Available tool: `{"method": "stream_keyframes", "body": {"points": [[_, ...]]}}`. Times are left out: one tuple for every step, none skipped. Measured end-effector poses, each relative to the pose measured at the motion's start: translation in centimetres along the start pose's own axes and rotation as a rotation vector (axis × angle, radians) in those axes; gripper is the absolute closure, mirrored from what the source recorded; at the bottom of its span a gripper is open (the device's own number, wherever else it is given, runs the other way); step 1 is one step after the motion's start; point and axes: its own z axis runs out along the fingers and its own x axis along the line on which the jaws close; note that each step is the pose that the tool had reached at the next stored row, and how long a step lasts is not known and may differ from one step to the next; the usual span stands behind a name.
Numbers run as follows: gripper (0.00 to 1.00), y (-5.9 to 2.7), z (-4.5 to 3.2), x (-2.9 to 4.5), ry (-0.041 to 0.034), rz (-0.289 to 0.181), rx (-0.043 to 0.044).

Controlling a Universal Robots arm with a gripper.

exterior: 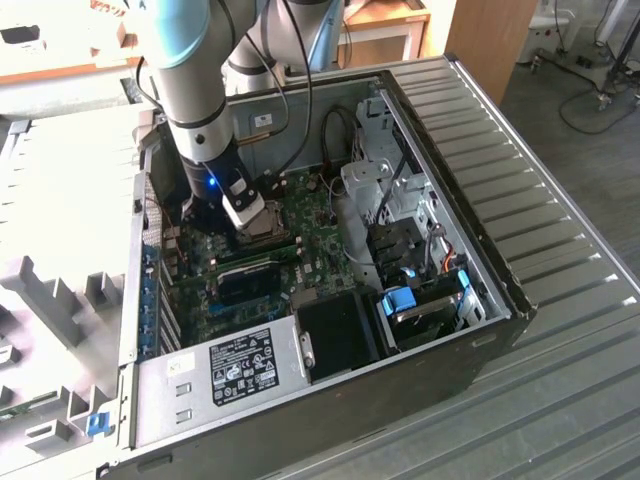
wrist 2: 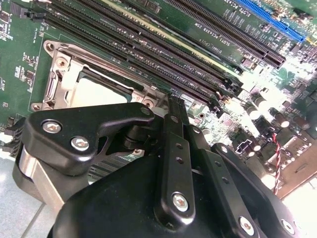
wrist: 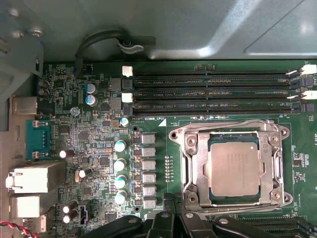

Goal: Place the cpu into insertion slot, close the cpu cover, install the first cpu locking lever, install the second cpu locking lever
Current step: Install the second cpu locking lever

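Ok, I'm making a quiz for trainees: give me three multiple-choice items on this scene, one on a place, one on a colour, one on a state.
1. The gripper is: A inside the case, over the motherboard; B outside the case; C resting on the case's rim.
2. The motherboard is: A blue; B green; C red.
3. The cpu is: A in the jaws; B standing on edge; C lying flat in the insertion slot.
A: the exterior view shows it low above the board. B: the bare board is green. C: the chip sits level in its socket.

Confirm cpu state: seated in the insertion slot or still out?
Seated. In the first wrist view the cpu lies flat inside the insertion slot, with the cpu cover framing it.
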Motion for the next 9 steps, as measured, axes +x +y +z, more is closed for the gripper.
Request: {"method": "stream_keyframes", "body": {"points": [[0.89, -0.01, 0.04, 0.01, 0.0002, 0.0, 0.0002], [0.89, -0.01, 0.06, 0.01, 0.0002, 0.0, 0.0003], [0.89, -0.01, 0.06, 0.01, 0.0003, 0.0, 0.0004], [0.89, 0.0, 0.07, 0.01, 0.0002, 0.0, 0.0003], [0.89, 0.0, 0.08, 0.01, 0.0001, 0.0, 0.0002], [0.89, 0.0, 0.08, 0.01, 0.0001, 0.0, 0.0001], [0.89, 0.0, 0.08, 0.01, 0.0, 0.0, 0.0], [0.89, 0.0, 0.03, 0.01, -0.0002, 0.0, -0.0002], [0.89, 0.01, -0.06, 0.0, -0.0003, 0.0, -0.0005]]}}
